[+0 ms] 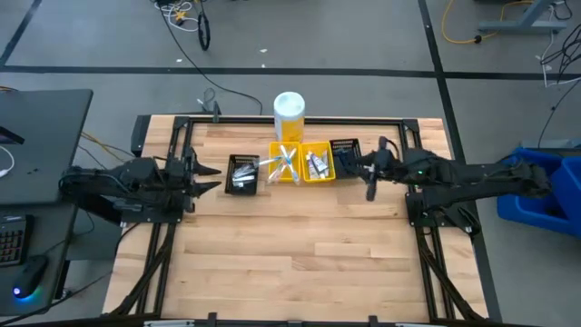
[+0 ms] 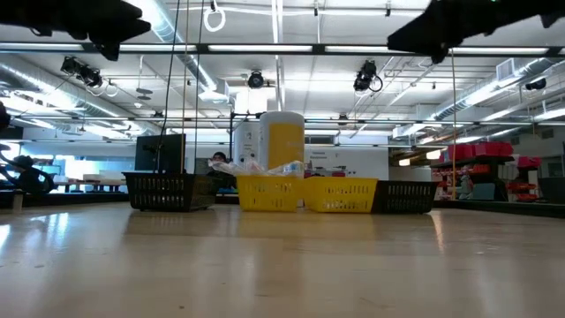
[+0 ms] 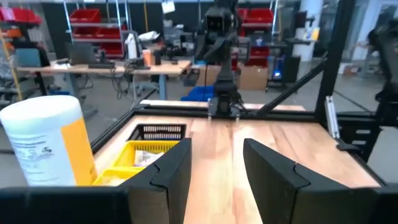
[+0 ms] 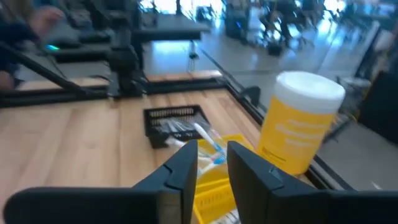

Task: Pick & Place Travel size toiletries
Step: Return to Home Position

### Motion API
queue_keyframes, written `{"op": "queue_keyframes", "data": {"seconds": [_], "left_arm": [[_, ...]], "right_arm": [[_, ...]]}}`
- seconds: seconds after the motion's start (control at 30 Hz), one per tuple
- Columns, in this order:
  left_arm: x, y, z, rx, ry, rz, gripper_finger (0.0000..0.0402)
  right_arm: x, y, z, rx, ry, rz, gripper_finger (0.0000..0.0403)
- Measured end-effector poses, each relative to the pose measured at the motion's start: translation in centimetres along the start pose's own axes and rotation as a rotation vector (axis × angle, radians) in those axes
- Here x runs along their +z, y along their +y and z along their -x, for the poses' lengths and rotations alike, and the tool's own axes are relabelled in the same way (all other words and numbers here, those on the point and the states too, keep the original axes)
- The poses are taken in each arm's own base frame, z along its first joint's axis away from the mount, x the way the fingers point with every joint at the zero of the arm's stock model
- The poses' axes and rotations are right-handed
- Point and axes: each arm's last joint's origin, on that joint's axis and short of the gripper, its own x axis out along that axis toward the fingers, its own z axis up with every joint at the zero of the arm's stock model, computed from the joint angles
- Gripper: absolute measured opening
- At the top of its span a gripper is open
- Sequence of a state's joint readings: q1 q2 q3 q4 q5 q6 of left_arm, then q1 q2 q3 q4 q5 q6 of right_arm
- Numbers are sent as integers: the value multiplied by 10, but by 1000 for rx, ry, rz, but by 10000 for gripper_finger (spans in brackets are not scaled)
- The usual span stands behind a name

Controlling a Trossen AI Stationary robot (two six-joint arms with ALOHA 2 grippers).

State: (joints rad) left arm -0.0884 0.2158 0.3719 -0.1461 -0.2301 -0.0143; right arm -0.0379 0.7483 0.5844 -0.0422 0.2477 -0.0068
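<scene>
The travel size toiletries lie in a row of small bins at the table's far middle. Blue and white toothbrushes (image 1: 284, 160) stick out of the left yellow bin (image 1: 275, 173). Small silvery pieces (image 1: 317, 163) fill the right yellow bin, and more (image 1: 242, 174) lie in the left black bin (image 1: 243, 160). My left gripper (image 1: 216, 178) hovers open just left of that black bin, level, with nothing between its fingers (image 3: 171, 168). My right gripper (image 1: 368, 178) hovers over the right black bin with a narrow gap between its fingers (image 4: 186, 165) and nothing in it.
A tall white-and-yellow cylindrical container (image 1: 289, 113) stands behind the yellow bins at the far edge. A second black bin (image 1: 345, 149) sits at the row's right end, close to my right gripper. Bare wood (image 1: 300, 245) covers the near half of the table. A black frame (image 1: 182, 120) rims it.
</scene>
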Motion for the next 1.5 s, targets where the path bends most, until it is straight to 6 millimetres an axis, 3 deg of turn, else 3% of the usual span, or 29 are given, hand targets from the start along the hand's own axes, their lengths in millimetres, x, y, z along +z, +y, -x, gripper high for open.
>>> {"op": "queue_keyframes", "data": {"seconds": [0.17, 0.4, 0.93, 1.1, 1.4, 1.5], "left_arm": [[-8, 5, 11, 2, -68, -11, 155], [-40, 7, 10, 20, -57, 18, 155], [-83, 6, -5, 34, -47, 71, 155], [-86, 6, -6, 32, -62, 69, 155], [-85, 6, -6, 39, -64, 64, 155], [-86, 7, -6, 54, -63, 111, 155]], "right_arm": [[-21, -5, 21, 15, -62, 5, 69], [-44, -8, 36, 22, -103, -5, 37], [-82, -7, 48, 152, -153, 6, 18], [-95, -5, 52, 240, -230, 26, 18], [-122, -4, 49, 242, -282, 2, 18], [-123, -4, 50, 256, -274, -7, 18]]}}
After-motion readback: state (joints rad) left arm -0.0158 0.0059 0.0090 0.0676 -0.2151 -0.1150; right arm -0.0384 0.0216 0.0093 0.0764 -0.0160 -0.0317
